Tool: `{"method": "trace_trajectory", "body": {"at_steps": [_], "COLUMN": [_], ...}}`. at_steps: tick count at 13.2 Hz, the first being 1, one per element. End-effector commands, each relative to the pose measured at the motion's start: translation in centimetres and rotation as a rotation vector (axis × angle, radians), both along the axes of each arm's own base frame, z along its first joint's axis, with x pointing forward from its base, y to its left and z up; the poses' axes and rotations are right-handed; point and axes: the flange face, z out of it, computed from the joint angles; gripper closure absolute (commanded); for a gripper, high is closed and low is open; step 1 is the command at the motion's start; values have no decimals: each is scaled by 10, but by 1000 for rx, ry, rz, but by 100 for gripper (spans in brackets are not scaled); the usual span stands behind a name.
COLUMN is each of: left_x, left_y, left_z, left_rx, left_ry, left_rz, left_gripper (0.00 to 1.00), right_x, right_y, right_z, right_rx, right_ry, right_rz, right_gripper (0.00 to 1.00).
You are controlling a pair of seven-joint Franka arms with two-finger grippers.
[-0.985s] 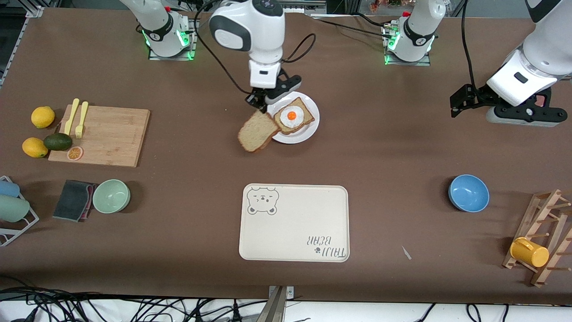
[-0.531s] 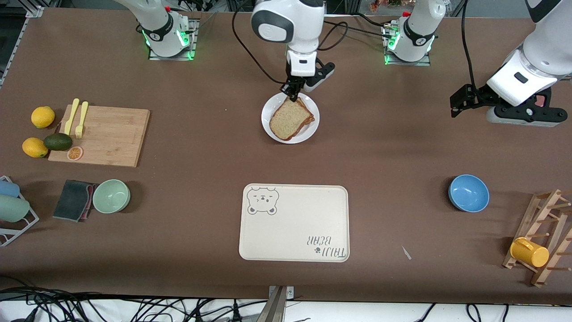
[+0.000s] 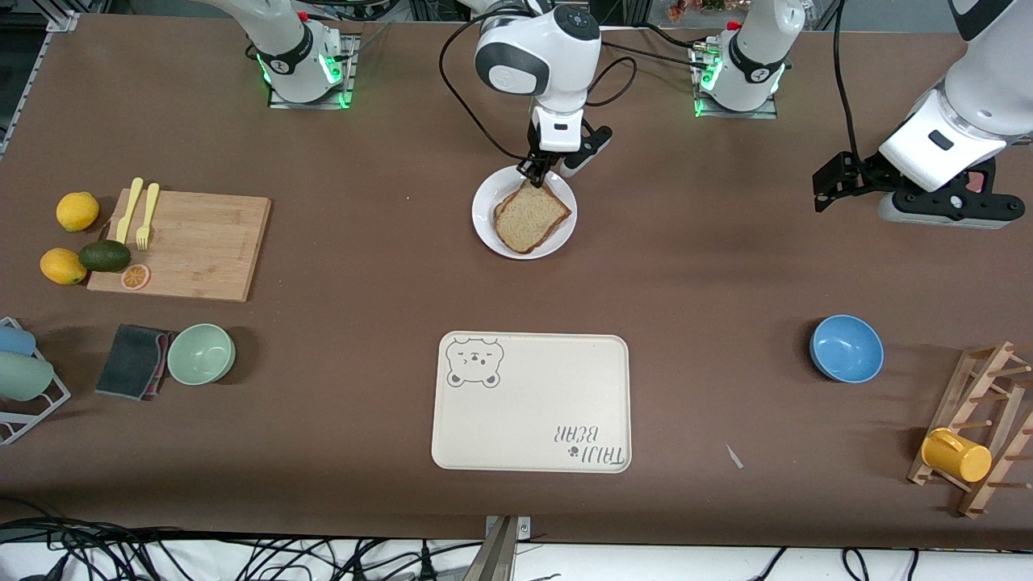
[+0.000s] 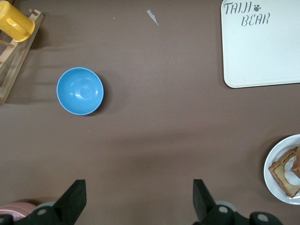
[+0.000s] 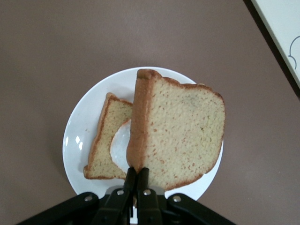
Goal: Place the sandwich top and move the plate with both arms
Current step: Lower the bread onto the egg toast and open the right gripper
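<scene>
The right end effector (image 3: 536,169) clamps the sandwich top (image 3: 531,217) by its crust — tilted over the egg slice (image 5: 110,140) on the plate (image 3: 484,226); the left end effector (image 3: 839,179), jaws apart, waits.

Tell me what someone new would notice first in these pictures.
The right end effector, shut on the sandwich top, holds it over the egg slice on the plate midway along the table. The left end effector waits open over bare table near the blue bowl.

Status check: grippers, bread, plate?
Right gripper shut on sandwich top, over the plate, above the egg slice. Left gripper open, waiting above bare table. Nothing in the way.
</scene>
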Motion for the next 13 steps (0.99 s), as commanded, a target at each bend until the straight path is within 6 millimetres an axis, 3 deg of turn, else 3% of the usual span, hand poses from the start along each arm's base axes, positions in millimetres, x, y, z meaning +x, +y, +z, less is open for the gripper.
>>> {"method": "trace_trajectory", "body": {"at_steps": [1,7,13], "left_x": [-4,-4,-4], "left_y": [-2,-2,-2], "left_z": [7,7,6], "left_rx": [-3,-3,-4], "left_ry": [7,8,9], "left_rz": [6,6,6], "left_gripper": [0,0,0], "right_x": [-14,-23,-21], "right_y": [8,9,10], "right_z": [7,-14,-20], "right_rx": [-22,-39,-38], "right_ry": [11,32,-15], "right_rz": [-24,-64,-54], "right_gripper": [100,100,100]}}
